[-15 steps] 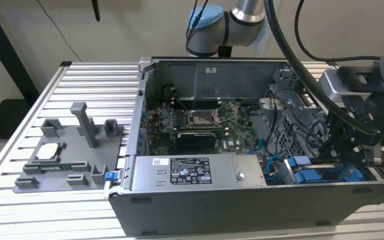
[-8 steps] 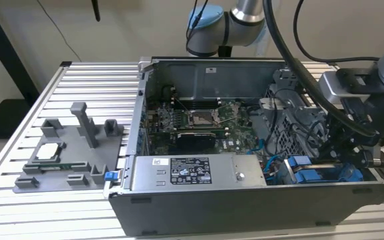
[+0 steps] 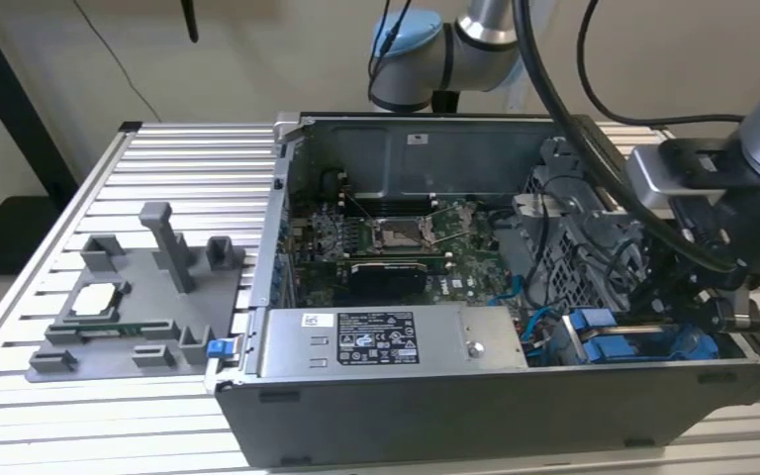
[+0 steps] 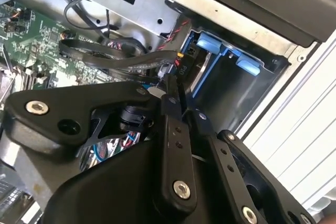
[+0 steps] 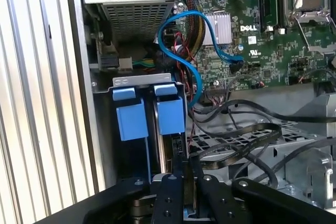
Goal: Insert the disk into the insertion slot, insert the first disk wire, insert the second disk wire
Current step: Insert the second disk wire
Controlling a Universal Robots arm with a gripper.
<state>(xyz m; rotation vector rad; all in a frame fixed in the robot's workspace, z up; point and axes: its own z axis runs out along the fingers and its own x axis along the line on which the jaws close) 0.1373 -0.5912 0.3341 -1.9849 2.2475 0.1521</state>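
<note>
The disk (image 5: 170,115), in its bright blue frame, sits inside the insertion slot (image 5: 142,80) of the grey drive cage. It stands beside the other blue-fronted drive (image 5: 128,120). In the exterior view my gripper (image 3: 677,322) reaches down into the case corner by the blue frames (image 3: 616,348). In both wrist views the black fingers (image 4: 173,129) stand pressed close together, the gripper (image 4: 172,90) shut right at the disk's (image 4: 207,43) edge. My gripper (image 5: 182,163) hovers just off that edge, with the flat black wire (image 5: 236,132) looping away beside it.
A blue cable (image 5: 181,40) curls from the motherboard (image 5: 262,35) down toward the drive cage. The power supply (image 3: 380,341) lies along the case front. Loose black cables (image 4: 100,51) drape over the cage. A grey fixture with parts (image 3: 130,307) rests on the slatted table at the exterior view's left.
</note>
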